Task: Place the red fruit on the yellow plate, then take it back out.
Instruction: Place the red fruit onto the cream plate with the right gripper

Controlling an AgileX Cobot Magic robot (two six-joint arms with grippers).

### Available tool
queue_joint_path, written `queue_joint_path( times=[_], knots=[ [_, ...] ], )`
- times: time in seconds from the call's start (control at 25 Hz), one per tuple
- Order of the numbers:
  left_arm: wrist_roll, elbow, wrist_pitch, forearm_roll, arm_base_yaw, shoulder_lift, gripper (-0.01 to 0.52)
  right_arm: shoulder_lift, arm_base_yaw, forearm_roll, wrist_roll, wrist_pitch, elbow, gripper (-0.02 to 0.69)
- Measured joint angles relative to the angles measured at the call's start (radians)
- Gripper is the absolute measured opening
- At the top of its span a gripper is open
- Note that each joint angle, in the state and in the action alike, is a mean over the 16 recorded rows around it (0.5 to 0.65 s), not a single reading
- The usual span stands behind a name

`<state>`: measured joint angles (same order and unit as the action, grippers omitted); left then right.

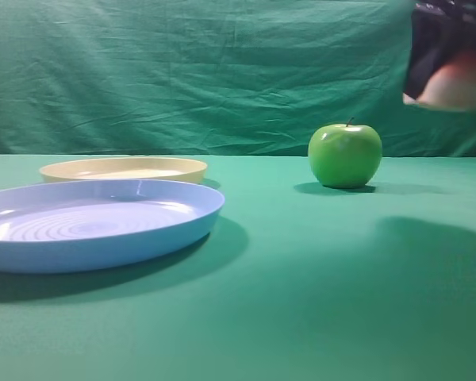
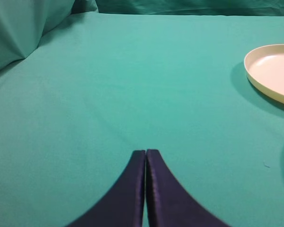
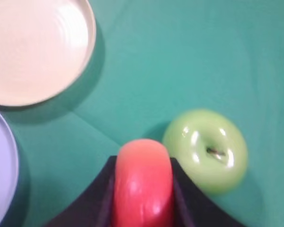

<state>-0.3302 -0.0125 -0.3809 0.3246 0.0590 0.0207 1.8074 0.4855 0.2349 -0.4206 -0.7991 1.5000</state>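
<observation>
Green cloth covers the counter point(image 1: 301, 302) and hangs behind it. At the far left the left pincer point(image 2: 146, 152) rests with fingers pressed together, empty. Next come the blue plate point(image 1: 95, 226) and, behind it, the yellow plate point(image 1: 123, 168), then the green apple point(image 1: 345, 155). High on the right, the right pincer point(image 3: 143, 189) grips the red fruit point(image 3: 143, 184), so the yellow plate lies well to its left.

Red fruit point(image 3: 143, 182), cream-yellow plate point(image 3: 35, 49)
</observation>
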Motion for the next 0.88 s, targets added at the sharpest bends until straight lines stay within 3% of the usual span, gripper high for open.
queue_joint_path(
  times=[0.44,0.88],
  knots=[
    [0.000,0.000,0.000,0.000,0.000,0.000,0.000,0.353,0.201,-0.002,-0.027,-0.045,0.425,0.188],
    [0.000,0.000,0.000,0.000,0.000,0.000,0.000,0.562,0.294,-0.003,-0.053,0.084,0.579,0.188]
  ],
)
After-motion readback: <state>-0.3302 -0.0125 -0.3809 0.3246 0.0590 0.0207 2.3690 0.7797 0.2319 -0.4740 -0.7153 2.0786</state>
